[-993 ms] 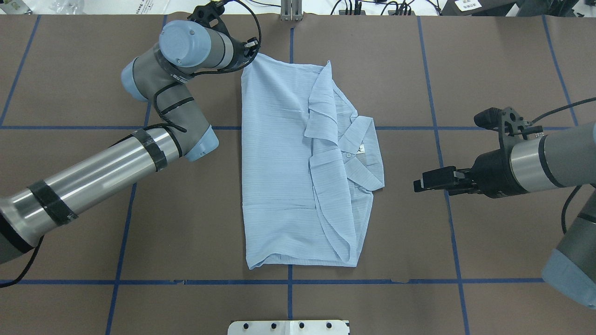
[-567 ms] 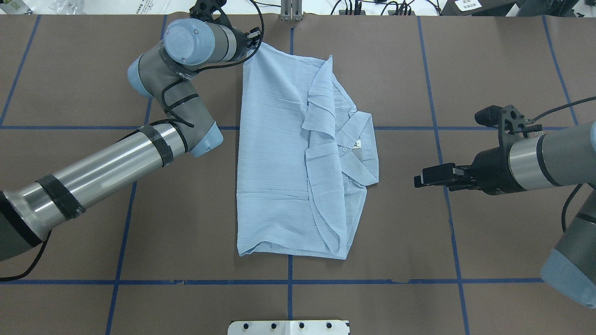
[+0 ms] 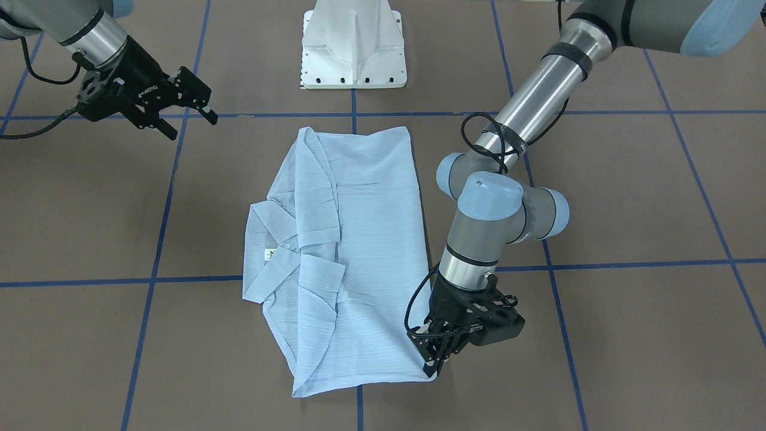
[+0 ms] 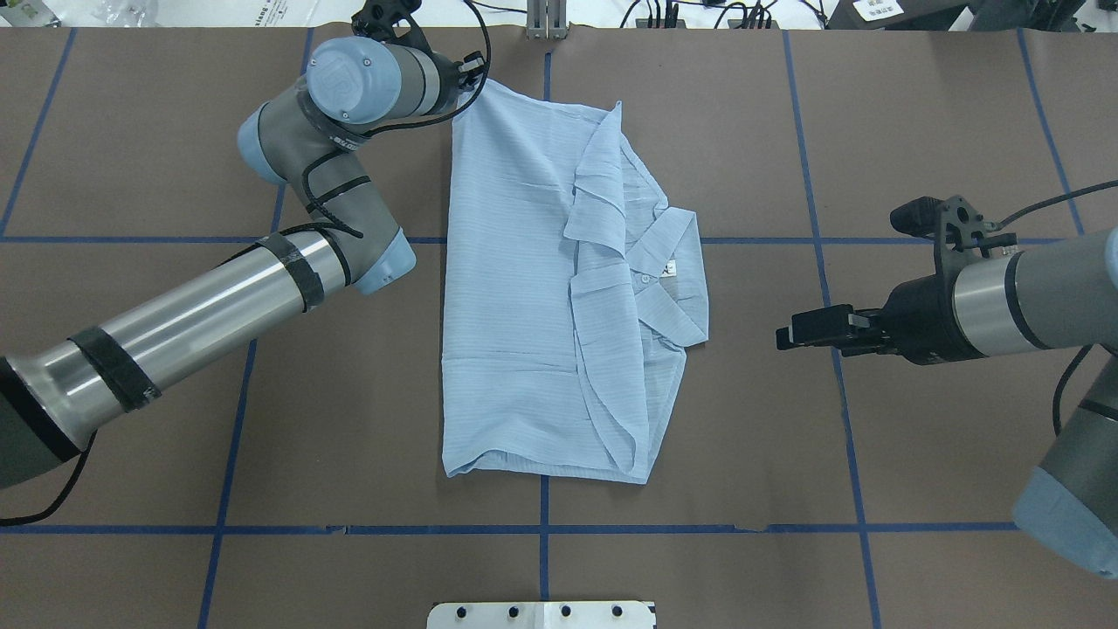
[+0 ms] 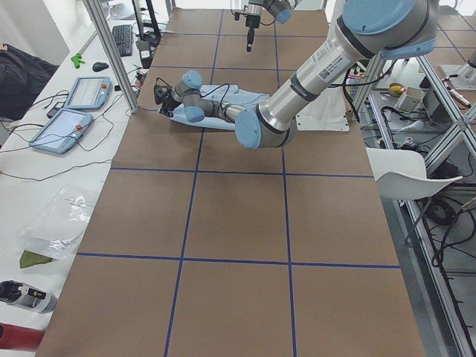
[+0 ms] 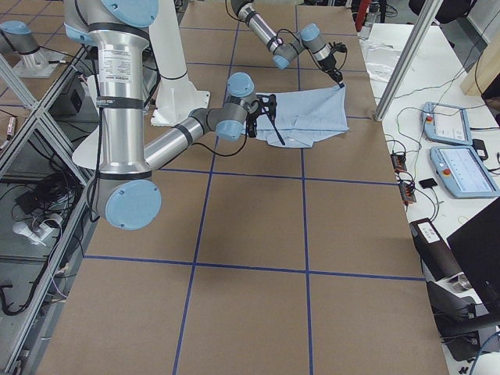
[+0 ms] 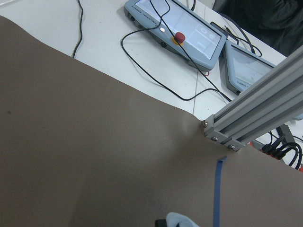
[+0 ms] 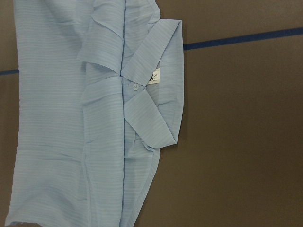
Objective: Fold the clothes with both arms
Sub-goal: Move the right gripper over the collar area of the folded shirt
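Front view: the shirt (image 3: 365, 239) lies at centre, sleeves folded inward, collar (image 3: 272, 224) at 9 o'clock; the left gripper (image 3: 435, 362) pinches its 5 o'clock corner, jaws closed on cloth; the right gripper (image 3: 194, 127) hangs at 10 o'clock, jaws apart, empty. Overhead view: a long rectangle, so crosswise folds probably remain. Right wrist view: collar lies flat

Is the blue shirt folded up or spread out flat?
Folded. The shirt is a tidy rectangle, no sleeves sticking out, its collar poking from one side.
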Controlling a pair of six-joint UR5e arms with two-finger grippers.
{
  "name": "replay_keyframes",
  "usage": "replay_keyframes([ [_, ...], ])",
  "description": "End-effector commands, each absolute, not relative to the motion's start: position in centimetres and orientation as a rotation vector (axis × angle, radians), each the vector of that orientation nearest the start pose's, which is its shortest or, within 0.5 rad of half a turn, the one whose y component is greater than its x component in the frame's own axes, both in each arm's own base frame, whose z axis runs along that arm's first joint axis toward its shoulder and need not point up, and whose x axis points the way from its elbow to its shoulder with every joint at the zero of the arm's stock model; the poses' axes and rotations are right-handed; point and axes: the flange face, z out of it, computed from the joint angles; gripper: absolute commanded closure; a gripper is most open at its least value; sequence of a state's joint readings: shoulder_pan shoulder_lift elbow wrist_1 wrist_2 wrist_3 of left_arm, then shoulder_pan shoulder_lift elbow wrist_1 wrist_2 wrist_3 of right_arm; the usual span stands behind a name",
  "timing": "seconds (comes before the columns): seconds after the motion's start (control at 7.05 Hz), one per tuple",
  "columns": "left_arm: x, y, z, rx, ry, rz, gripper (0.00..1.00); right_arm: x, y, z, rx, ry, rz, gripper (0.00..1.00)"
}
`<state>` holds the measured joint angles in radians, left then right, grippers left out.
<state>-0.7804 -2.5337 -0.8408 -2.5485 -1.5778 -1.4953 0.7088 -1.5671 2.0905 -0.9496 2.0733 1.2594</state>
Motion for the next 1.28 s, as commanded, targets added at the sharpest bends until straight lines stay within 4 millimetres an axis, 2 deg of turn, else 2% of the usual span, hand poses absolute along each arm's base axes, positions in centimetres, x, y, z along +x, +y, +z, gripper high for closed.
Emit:
replay_keyframes([
  [0.0, 51.6, -69.6, 24.5, 0.509, 1.150, -0.604, 0.00, -30.0, -37.1, 33.9, 0.167, -1.182, 0.073, 0.00],
  [0.28, 50.7, -69.5, 23.4, 0.481, 1.184, -0.572, 0.00, -31.1, -37.5, 32.8, 0.184, -1.188, 0.067, 0.00],
  [0.43, 49.9, -68.6, 23.9, 0.479, 1.196, -0.563, 0.00, -32.8, -37.0, 32.3, 0.198, -1.185, 0.055, 0.00],
  [0.57, 49.1, -67.6, 26.0, 0.434, 1.198, -0.533, 0.00, -35.9, -35.0, 32.3, 0.243, -1.158, 0.045, 0.00],
  [0.71, 47.8, -66.9, 27.7, 0.417, 1.189, -0.485, 0.00, -38.5, -34.6, 30.8, 0.247, -1.094, 0.050, 0.00],
  [0.85, 46.1, -65.2, 28.9, 0.417, 1.175, -0.464, 0.00, -41.3, -34.7, 27.3, 0.223, -1.026, 0.047, 0.00],
  [0.99, 44.1, -63.3, 30.2, 0.422, 1.171, -0.441, 0.00, -44.8, -33.5, 24.2, 0.238, -0.935, 0.013, 0.00],
  [1.13, 42.2, -61.2, 31.3, 0.413, 1.176, -0.407, 0.00, -48.3, -32.1, 22.2, 0.291, -0.829, -0.056, 0.00],
])
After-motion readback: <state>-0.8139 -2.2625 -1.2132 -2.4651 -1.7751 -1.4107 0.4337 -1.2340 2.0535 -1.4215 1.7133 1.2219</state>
